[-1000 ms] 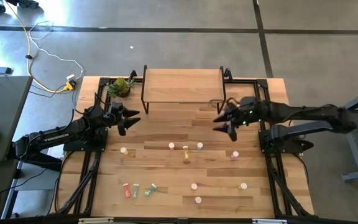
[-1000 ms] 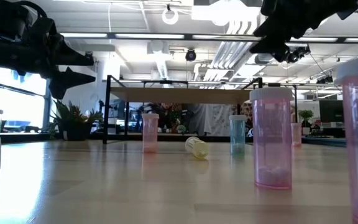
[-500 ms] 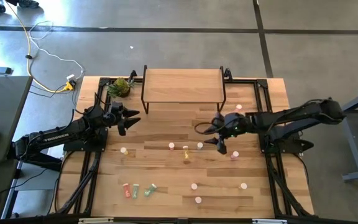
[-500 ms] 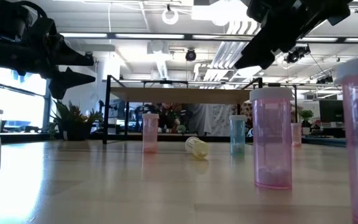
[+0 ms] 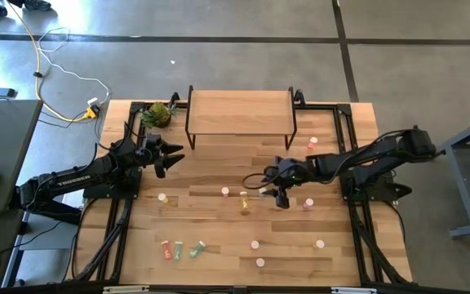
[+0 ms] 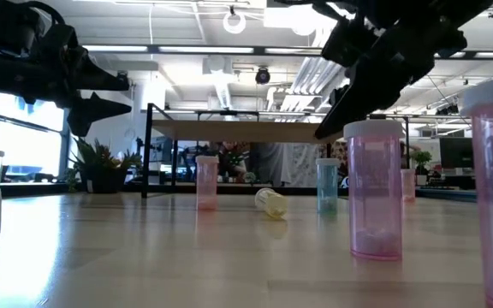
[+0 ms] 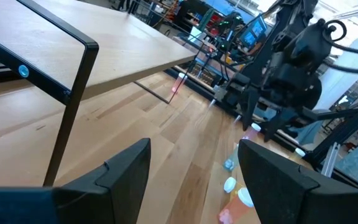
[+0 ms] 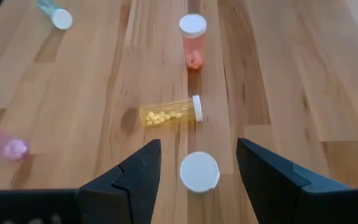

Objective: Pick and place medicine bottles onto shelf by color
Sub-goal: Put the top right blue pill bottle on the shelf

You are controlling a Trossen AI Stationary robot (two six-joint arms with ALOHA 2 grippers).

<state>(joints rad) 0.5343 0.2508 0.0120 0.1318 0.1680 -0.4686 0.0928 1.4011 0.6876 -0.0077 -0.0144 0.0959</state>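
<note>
Small medicine bottles stand or lie scattered on the slatted table. A yellow bottle [image 8: 169,114] lies on its side at mid-table, next to an upright pink one [image 8: 192,40]. My right gripper [image 5: 274,189] hovers open above an upright white-capped teal bottle [image 8: 199,171]. In the right wrist view the bottle shows between the fingers, untouched. In the low view the gripper [image 6: 328,120] hangs above that bottle [image 6: 327,184]. The shelf [image 5: 239,110] stands at the far middle on black legs, with nothing on its top. My left gripper [image 5: 174,155] waits open at the left, level, above the table.
A green pineapple-like plant [image 5: 160,114] sits at the shelf's left. More bottles stand near the front edge [image 5: 254,243], with a red and green cluster [image 5: 179,249] at the front left. A pink bottle [image 5: 312,143] stands by the shelf's right leg.
My right gripper has swung from beside the shelf's right legs toward the table's left and near edge. It has sunk toward the bottles at mid-table and tipped further downward, staying open. No bottle has moved.
</note>
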